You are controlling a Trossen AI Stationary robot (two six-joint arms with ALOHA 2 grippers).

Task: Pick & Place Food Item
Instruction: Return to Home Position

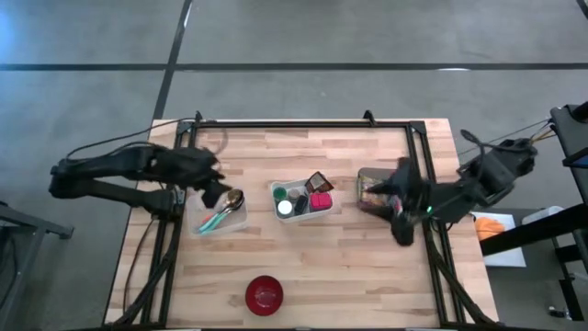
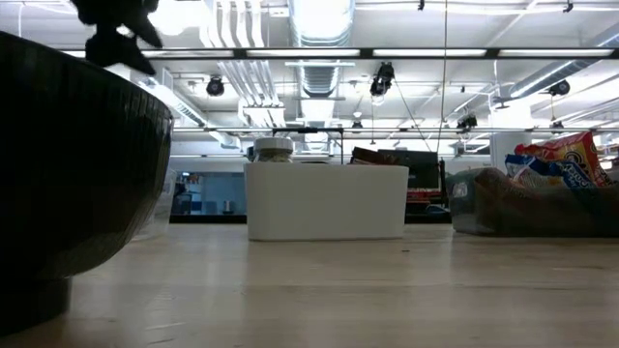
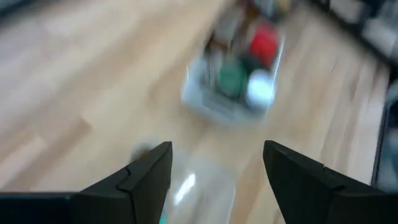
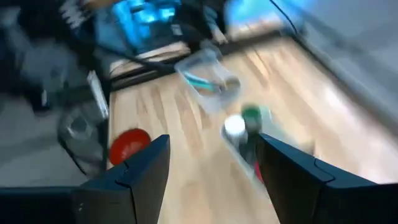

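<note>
Both are spread wide, nothing held: left gripper [image 3: 217, 149] by the transparent bin [image 1: 235, 220] at 9 o'clock, right gripper [image 4: 212, 140] at 3 o'clock of the counter [image 1: 349, 267].

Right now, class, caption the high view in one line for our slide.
Left gripper above the transparent bin of spoons, right gripper beside the snack bin, white bin between, red bowl standing apart.

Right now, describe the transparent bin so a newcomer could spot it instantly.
On the wooden table, three containers sit in a row across the middle. The transparent bin is the leftmost, at the tip of the left gripper; the right gripper hangs by the snack-bag bin at the other end. It alone holds spoons, and its walls are clear, unlike the white bin at centre.
</note>
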